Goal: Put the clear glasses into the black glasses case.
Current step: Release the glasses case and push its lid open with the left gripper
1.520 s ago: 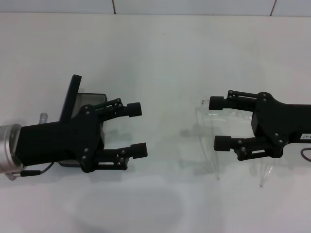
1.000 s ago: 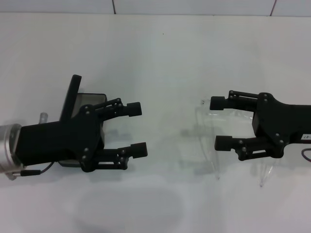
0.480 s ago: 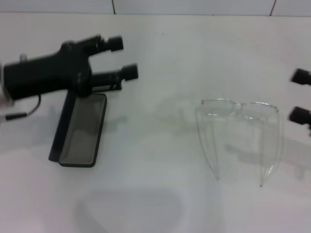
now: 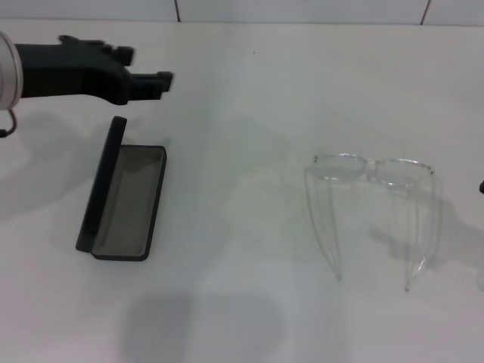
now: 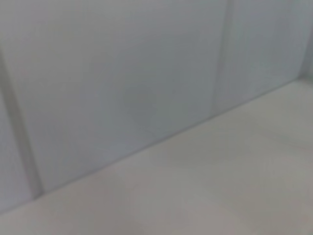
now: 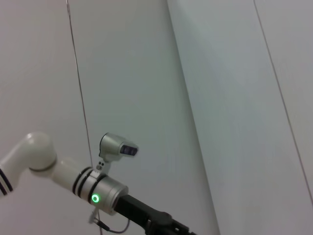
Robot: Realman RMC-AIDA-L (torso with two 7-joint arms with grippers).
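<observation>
The clear glasses [image 4: 342, 167] lie on the white table at the right of the head view, arms unfolded and pointing toward the near edge. At the left lies the black glasses case [image 4: 128, 198], open, its grey lining bare and its lid standing upright along the left side. My left gripper [image 4: 149, 66] hovers open beyond the case's far end, holding nothing. Only a dark sliver of my right gripper [image 4: 482, 186] shows at the right edge, apart from the glasses.
The white table [image 4: 242, 113] ends at a tiled wall at the back. The left wrist view shows only wall and table. In the right wrist view the left arm [image 6: 100, 192], with a green light, stands against the wall.
Both arms have pulled back. The left gripper went from over the case up to the far left; the right gripper left the glasses and slid off the right edge.
</observation>
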